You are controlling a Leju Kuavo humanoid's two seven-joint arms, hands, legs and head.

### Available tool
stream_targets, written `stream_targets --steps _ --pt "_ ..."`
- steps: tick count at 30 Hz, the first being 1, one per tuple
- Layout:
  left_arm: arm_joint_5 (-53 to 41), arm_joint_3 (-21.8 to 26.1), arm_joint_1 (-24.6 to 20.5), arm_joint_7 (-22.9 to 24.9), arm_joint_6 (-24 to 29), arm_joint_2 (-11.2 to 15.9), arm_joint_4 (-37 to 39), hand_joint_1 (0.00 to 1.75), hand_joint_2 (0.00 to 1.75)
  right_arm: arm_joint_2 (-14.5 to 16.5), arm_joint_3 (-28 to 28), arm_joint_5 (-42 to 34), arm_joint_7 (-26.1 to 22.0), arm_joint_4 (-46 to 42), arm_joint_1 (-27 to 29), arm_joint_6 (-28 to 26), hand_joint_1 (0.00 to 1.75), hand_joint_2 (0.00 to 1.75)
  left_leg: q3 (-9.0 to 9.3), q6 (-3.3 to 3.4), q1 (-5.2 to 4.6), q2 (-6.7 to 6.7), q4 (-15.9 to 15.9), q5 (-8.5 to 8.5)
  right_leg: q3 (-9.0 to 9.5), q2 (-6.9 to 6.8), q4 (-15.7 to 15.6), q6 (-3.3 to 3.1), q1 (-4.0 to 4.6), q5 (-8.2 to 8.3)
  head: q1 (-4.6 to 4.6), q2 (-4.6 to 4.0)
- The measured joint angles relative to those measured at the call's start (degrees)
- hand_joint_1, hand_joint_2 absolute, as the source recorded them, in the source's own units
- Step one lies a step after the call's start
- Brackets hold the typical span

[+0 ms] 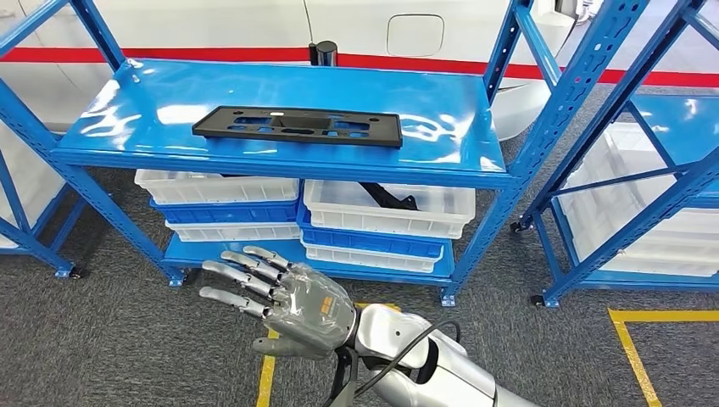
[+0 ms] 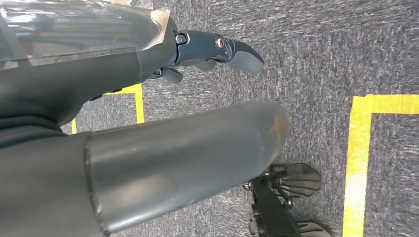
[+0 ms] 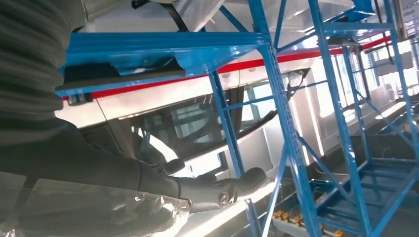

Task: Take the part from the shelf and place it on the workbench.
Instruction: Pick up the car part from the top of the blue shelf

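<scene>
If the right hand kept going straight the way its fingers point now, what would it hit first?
Probably the shelf's lower tier: the right hand points up-left toward the stacked white bins under the blue shelf, though depth is unclear.

**Blue shelf and what it is carrying**

The blue metal shelf (image 1: 127,119) is standing on grey carpet (image 1: 102,339); a flat black part (image 1: 298,125) with cut-out slots is lying along the middle of its glossy top board; a small dark cylinder (image 1: 323,52) is standing upright at the back edge; white bins (image 1: 390,208) are sitting stacked on blue trays (image 1: 373,242) on the lower board; yellow tape lines (image 1: 632,339) are running across the carpet.
</scene>
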Motion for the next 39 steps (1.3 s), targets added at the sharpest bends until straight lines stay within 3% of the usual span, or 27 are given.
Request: stream_targets --steps 2,3,4,5,7,8,9,12,14,17,18,19,20,22,24,26,29,32,34,35,37,39 --pt "0.0 0.0 0.02 0.02 0.02 -0.03 0.0 0.0 0.0 -0.27 0.25 -0.39 -0.06 0.02 -0.28 0.14 0.0 1.75 -0.06 0.04 0.09 0.28 -0.02 -0.01 -3.9 -0.34 7.73 -0.04 -0.18 -2.78 0.09 0.0" --pt "0.0 0.0 0.03 0.03 0.02 -0.05 0.0 0.0 0.0 -0.44 0.37 -0.46 -0.07 0.04 -0.29 0.19 0.0 1.75 -0.07 -0.02 0.14 0.4 0.0 -0.05 -5.25 -0.43 10.22 0.19 -0.33 -3.38 0.08 0.0" --pt "0.0 0.0 0.03 0.03 0.02 -0.09 0.0 0.0 0.0 -0.58 0.49 -0.51 -0.08 0.05 -0.31 0.23 0.0 1.75 -0.02 -0.15 0.24 0.46 0.02 -0.12 -5.49 -0.52 10.55 0.66 -0.47 -3.07 0.08 0.0" --pt "0.0 0.0 0.03 0.04 0.03 -0.15 0.0 0.0 0.0 -0.71 0.61 -0.58 -0.08 0.06 -0.34 0.25 0.0 1.75 0.13 -0.36 0.4 0.5 0.06 -0.25 -4.46 -0.67 8.35 1.32 -0.65 -1.85 0.08 0.0" --pt "0.0 0.01 0.03 0.04 0.04 -0.22 0.0 0.0 0.0 -0.86 0.83 -0.8 -0.08 0.07 -0.46 0.22 0.0 1.75 0.47 -1.12 0.61 0.51 0.3 -0.71 -0.32 -1.27 0.11 2.48 -0.97 1.35 0.1 0.0" --pt "0.0 0.01 0.02 0.04 0.06 -0.23 0.0 0.0 0.0 -0.91 0.93 -0.89 -0.08 0.07 -0.5 0.09 0.0 1.75 0.55 -1.59 0.59 0.51 0.48 -0.96 1.38 -1.37 -3.16 2.46 -1.02 2.39 0.09 0.0" --pt "0.0 0.01 0.01 0.04 0.08 -0.23 0.0 0.0 0.0 -0.96 1.02 -0.95 -0.07 0.08 -0.51 -0.12 0.0 1.75 0.56 -2.01 0.52 0.52 0.61 -1.13 2.3 -1.4 -4.92 2.06 -0.96 2.82 0.06 0.0" --pt "-0.04 0.0 0.01 0.13 0.19 -0.45 -0.01 0.0 0.0 -1.15 1.21 -0.69 0.06 0.08 -0.46 -1.3 0.0 1.75 0.59 -2.89 0.75 0.56 0.58 -1.38 2.54 -0.91 -5.35 0.19 -0.76 2.74 -0.02 0.0" --pt "-0.08 0.0 -0.02 0.18 0.32 -0.66 -0.02 0.0 0.0 -1.19 1.25 -0.29 0.18 0.09 -0.48 -2.09 0.0 1.75 -0.27 -3.39 1.05 0.32 2.71 -2.88 2.78 -0.71 -5.47 -0.72 -0.94 2.63 -0.04 0.0" --pt "-0.15 0.0 0.07 0.2 0.65 -0.92 -0.02 0.0 0.0 -1.17 1.39 -0.03 0.3 0.32 -0.44 -2.51 0.0 1.75 -5.82 -3.74 1.13 -0.19 13.24 -7.5 3.09 -0.58 -5.5 -1.63 -0.74 2.33 -0.08 0.0" --pt "-0.19 0.0 0.13 0.2 0.72 -1.02 -0.02 0.0 0.0 -1.17 1.47 -0.01 0.31 0.45 -0.41 -2.51 0.0 1.75 -7.64 -3.76 1.13 -0.27 16.04 -8.05 3.15 -0.51 -5.49 -1.78 -0.61 2.25 -0.08 0.0" --pt "-0.21 0.0 0.16 0.21 0.77 -1.12 -0.02 0.0 0.0 -1.15 1.56 -0.01 0.33 0.61 -0.39 -2.51 0.0 1.75 -8.57 -3.7 1.14 -0.31 16.88 -7.48 3.26 -0.41 -5.48 -1.88 -0.52 2.17 -0.08 0.0" --pt "-0.22 0.0 0.17 0.22 0.8 -1.22 -0.02 0.0 0.0 -1.09 1.64 -0.01 0.34 0.75 -0.38 -2.51 0.0 1.75 -8.41 -3.57 1.14 -0.36 15.55 -5.82 3.44 -0.27 -5.48 -1.91 -0.47 2.07 -0.08 0.0" --pt "-0.2 0.0 0.17 0.24 0.89 -1.34 -0.02 0.0 0.0 -0.86 1.73 0.0 0.34 0.96 -0.41 -2.51 0.0 1.75 -5.55 -3.18 1.12 -0.53 8.43 -1.34 3.87 0.0 -5.47 -1.83 -0.41 1.8 -0.08 0.0" --pt "-0.1 0.0 0.12 0.23 1.02 -1.43 -0.02 0.0 0.0 -0.63 1.76 0.02 0.34 1.11 -0.46 -2.52 0.0 1.75 -3.11 -2.91 0.87 -0.73 2.87 0.68 3.97 0.21 -5.41 -1.39 -0.08 1.52 -0.06 0.0" --pt "0.02 0.01 0.12 0.24 1.15 -1.55 -0.02 0.0 0.0 -0.5 1.78 0.03 0.34 1.33 -0.5 -2.54 0.0 1.75 -2.72 -2.59 0.44 -0.8 1.77 0.51 3.87 0.29 -5.51 -0.77 0.05 1.41 -0.07 0.0" --pt "0.13 0.04 0.13 0.2 1.43 -1.85 -0.02 0.0 0.0 -0.37 1.78 0.03 0.33 1.58 -0.61 -2.55 0.0 1.75 -2.32 -1.48 0.58 -0.64 1.11 0.84 3.0 -0.02 -4.0 -0.1 -0.08 0.45 -0.02 0.0" --pt "0.25 0.11 0.15 0.01 1.79 -2.07 -0.02 0.0 0.0 -0.35 1.84 0.03 0.32 1.94 -0.6 -2.56 0.0 1.75 -2.09 -0.75 0.63 -0.45 0.88 0.82 -2.36 -0.4 6.3 -0.44 -0.05 -3.52 0.13 0.0" --pt "0.36 0.16 0.2 -0.11 1.83 -2.26 -0.02 0.0 0.0 -0.38 1.88 0.03 0.32 2.24 -0.42 -2.56 0.0 1.75 -2.03 -0.67 0.58 -0.43 0.9 0.68 -5.21 -0.43 11.11 -0.15 -0.06 -4.45 0.13 0.0" --pt "0.43 0.19 0.22 -0.15 1.83 -2.35 -0.02 0.0 0.0 -0.38 1.88 0.04 0.32 2.34 -0.38 -2.56 0.0 1.75 -1.91 -0.7 0.57 -0.46 0.91 0.6 -4.98 -0.47 10.19 0.25 -0.06 -3.56 0.13 0.0" --pt "0.55 0.22 0.23 -0.19 1.83 -2.53 -0.02 0.0 0.0 -0.37 1.88 0.05 0.32 2.44 -0.39 -2.56 0.0 1.75 -1.53 -0.96 0.57 -0.56 0.94 0.33 -1.61 -0.77 2.67 1.02 -0.06 -0.11 0.13 0.0" --pt "0.6 0.25 0.22 -0.22 1.83 -2.62 -0.02 0.0 0.0 -0.32 1.87 0.06 0.32 2.45 -0.42 -2.57 0.0 1.75 -1.29 -1.45 0.25 -0.63 1.07 -0.07 1.71 -1.1 -4.06 0.85 0.1 2.33 0.1 0.0"
